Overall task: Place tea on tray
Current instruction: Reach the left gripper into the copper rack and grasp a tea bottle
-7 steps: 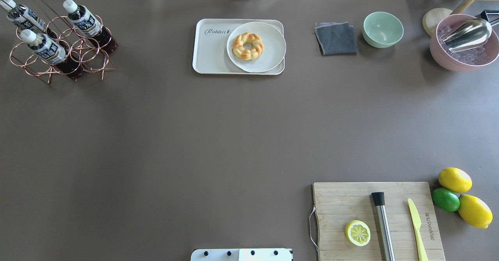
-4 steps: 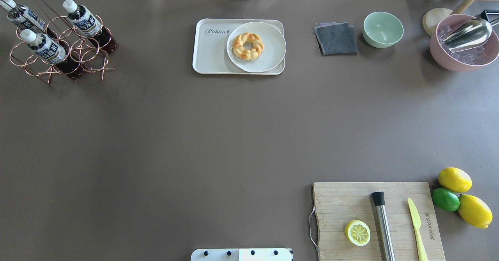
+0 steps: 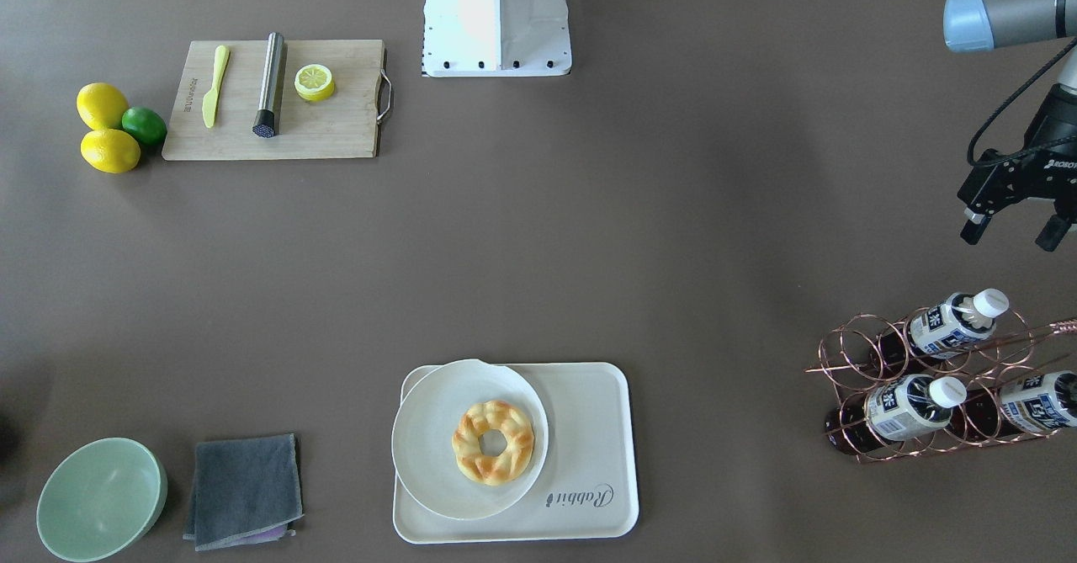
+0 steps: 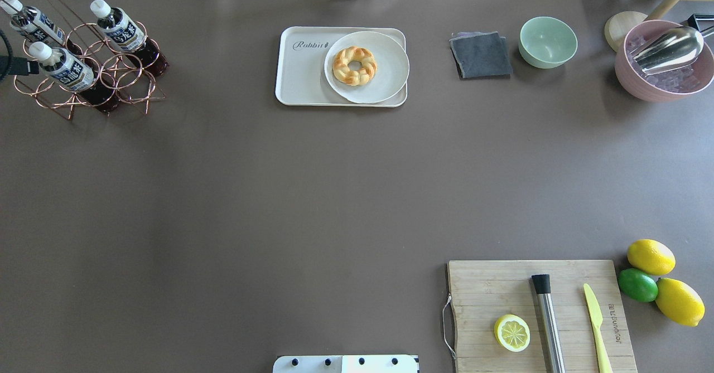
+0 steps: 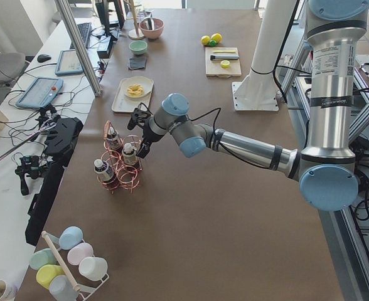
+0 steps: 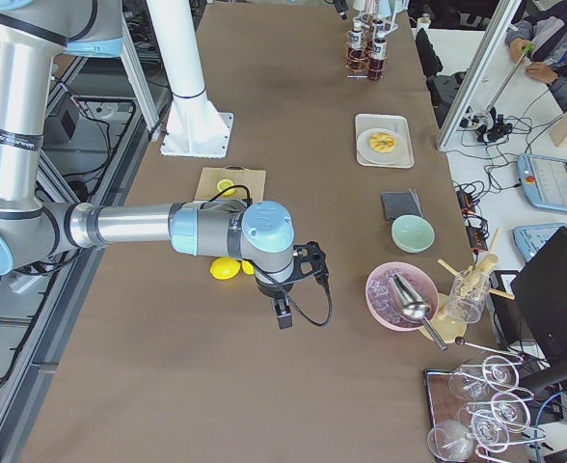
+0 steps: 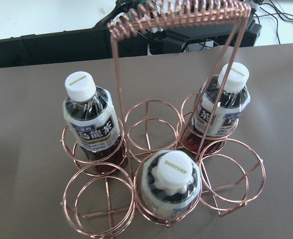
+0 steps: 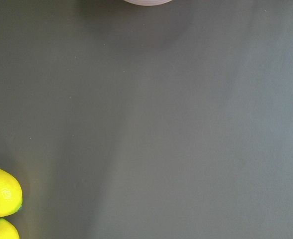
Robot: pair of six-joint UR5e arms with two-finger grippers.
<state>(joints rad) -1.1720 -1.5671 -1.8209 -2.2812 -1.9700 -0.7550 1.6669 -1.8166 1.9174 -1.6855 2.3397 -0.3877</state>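
Exterior front-facing view: left gripper (image 3: 1012,236) open, empty, near the wire rack (image 7: 181,13). Tea (image 3: 949,325) stands in the rack. Tray (image 3: 589,428) lies well apart from the rack on the brown table (image 3: 673,209). Right gripper (image 6: 282,313): open.

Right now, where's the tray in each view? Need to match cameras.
Front-facing: tray at bottom centre.
Overhead: tray at top centre.
Exterior left: tray in the upper left, on the far half of the table.
Exterior right: tray in the upper part, right of centre.
Left wrist: not in view.
Right wrist: not in view.
Shared landmark: the white plate with the donut on the tray.
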